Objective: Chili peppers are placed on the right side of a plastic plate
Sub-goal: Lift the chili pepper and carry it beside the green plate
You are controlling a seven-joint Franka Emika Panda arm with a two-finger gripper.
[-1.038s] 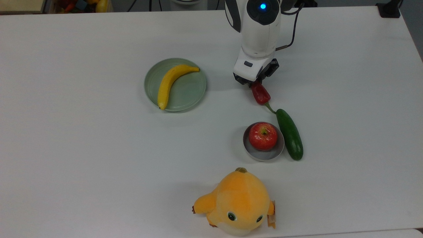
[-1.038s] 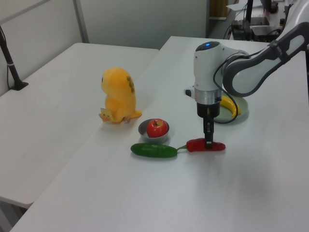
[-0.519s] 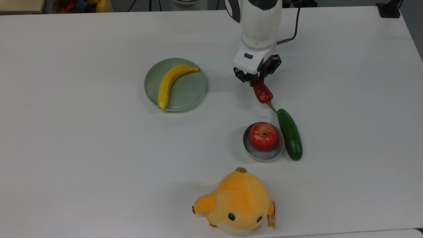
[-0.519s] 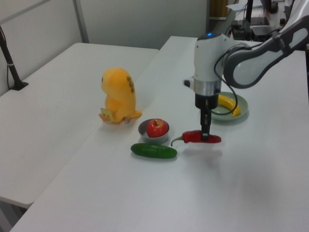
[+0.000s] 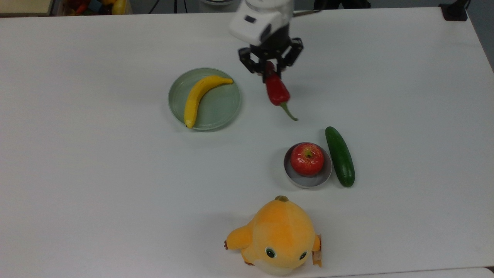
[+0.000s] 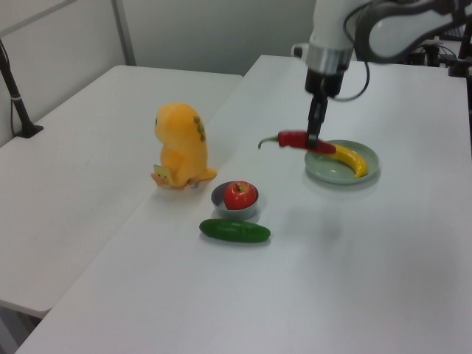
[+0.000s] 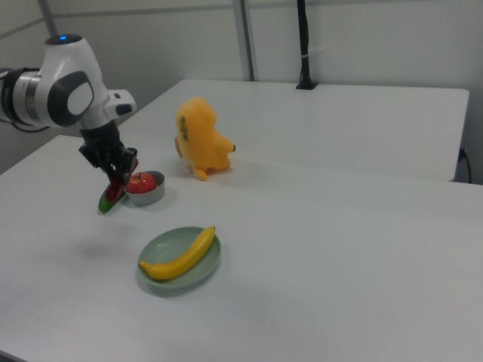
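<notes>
Across the white surface (image 5: pixel 96 173) the things lie well apart: a pale green plastic plate (image 5: pixel 225 105) carrying a yellow banana (image 5: pixel 198 97), a small grey dish (image 5: pixel 308 181) with a red apple (image 5: pixel 307 158) in it, a dark green cucumber (image 5: pixel 339 156) just beside that dish on the top view's right, and an orange plush toy (image 5: pixel 278 235) near the top view's lower edge. Beyond it, the left view shows a second white table (image 6: pixel 88 147) set alongside, pale partition walls (image 6: pixel 214 33) behind, and a black post (image 6: pixel 16 96) clamped at the far table's edge; the top view's upper left corner catches a bin of coloured toys (image 5: pixel 92 5). The claw (image 5: pixel 270 69) is closed on the fat end of the chili pepper (image 5: pixel 277 90), which hangs clear of the surface with its green stem pointing toward the apple in the top view; in the left view the pepper (image 6: pixel 299 140) is level and its held end overlaps the plate's far rim. Half a second ago the pepper was only slightly raised, its stem close to the cucumber's tip; now it is much higher and has been carried toward the plate, to the top view's right of the rim, well apart from the cucumber. The other things have not moved.
</notes>
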